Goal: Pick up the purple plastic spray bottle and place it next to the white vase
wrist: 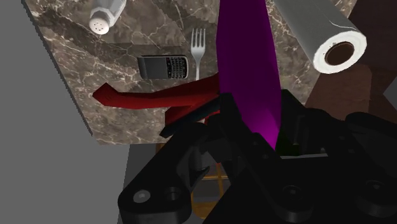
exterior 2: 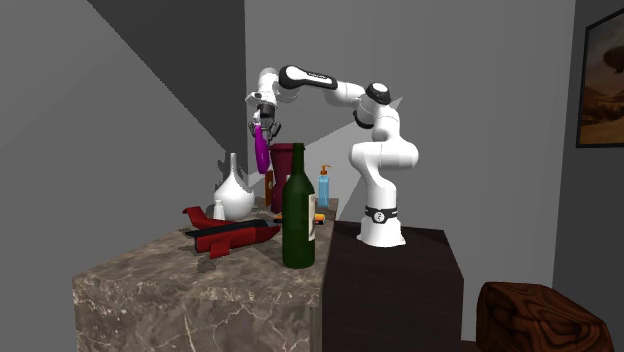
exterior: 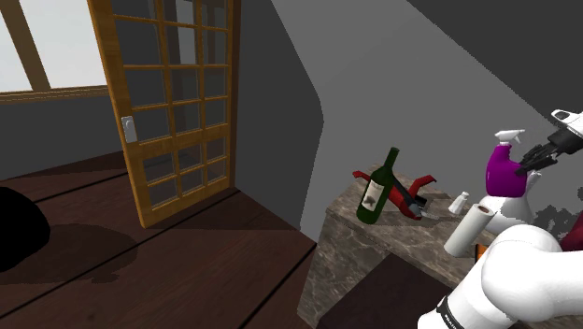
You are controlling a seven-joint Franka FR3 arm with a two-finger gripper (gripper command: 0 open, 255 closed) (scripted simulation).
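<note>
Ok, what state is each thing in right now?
purple spray bottle, lifted, held in the air
hand, shut on the purple spray bottle
white vase, upright
green wine bottle, upright
paper towel roll, standing on end
shaker, upright
phone, lying face up
fork, lying flat

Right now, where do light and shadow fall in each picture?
Shoulder view: a slanting edge splits the grey wall into lit and shaded parts. Second exterior view: a similar split behind the arm. Wrist view: the purple spray bottle is dark, brighter toward the gripper.
</note>
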